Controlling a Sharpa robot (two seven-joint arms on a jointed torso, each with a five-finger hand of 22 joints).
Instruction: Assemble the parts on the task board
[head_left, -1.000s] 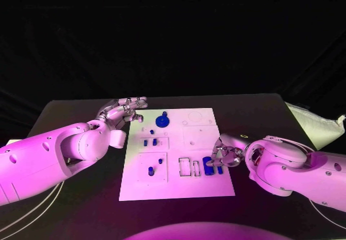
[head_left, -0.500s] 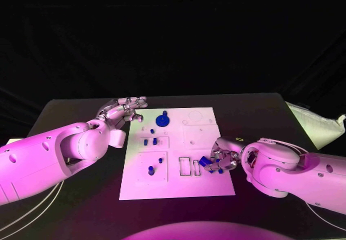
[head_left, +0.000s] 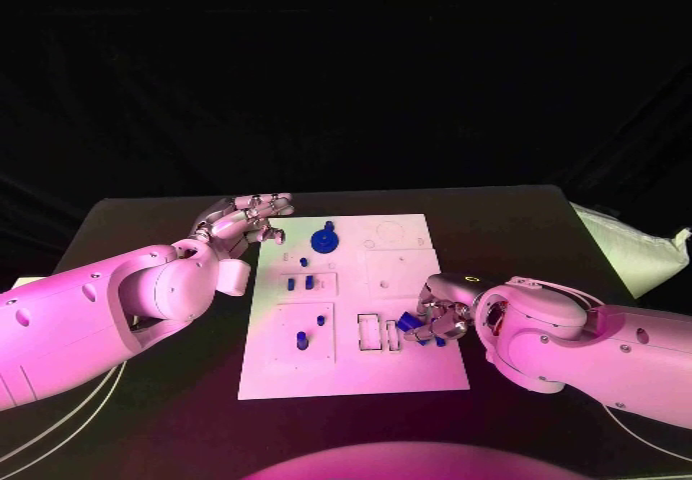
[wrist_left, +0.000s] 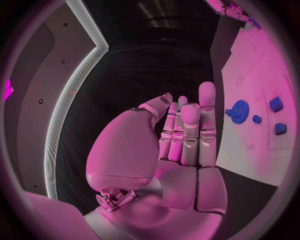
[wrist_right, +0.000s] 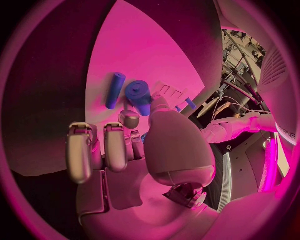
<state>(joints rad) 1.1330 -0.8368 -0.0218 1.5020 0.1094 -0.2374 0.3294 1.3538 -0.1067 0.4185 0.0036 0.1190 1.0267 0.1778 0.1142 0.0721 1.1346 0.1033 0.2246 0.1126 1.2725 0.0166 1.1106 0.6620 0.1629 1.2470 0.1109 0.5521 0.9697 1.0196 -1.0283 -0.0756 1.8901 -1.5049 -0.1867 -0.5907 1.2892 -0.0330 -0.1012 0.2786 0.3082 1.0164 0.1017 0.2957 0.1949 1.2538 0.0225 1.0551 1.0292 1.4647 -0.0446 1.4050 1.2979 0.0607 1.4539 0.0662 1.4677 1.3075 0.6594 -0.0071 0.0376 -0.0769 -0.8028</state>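
The blue cylinder part is now pinched in my right hand, tilted up off the right edge of the task board, beside the slots where it lay flat a second ago. A second blue peg remains there. That frees it for seating. My left hand hovers fingers apart, holding nothing, beside the blue gear.

— How is the left hand sitting?
— Empty, its fingers straight and close together, the arm stretched forward.
— And the right hand?
— Its fingers are curled in and pinch a blue part against the thumb, with the forearm bent in behind the hand.
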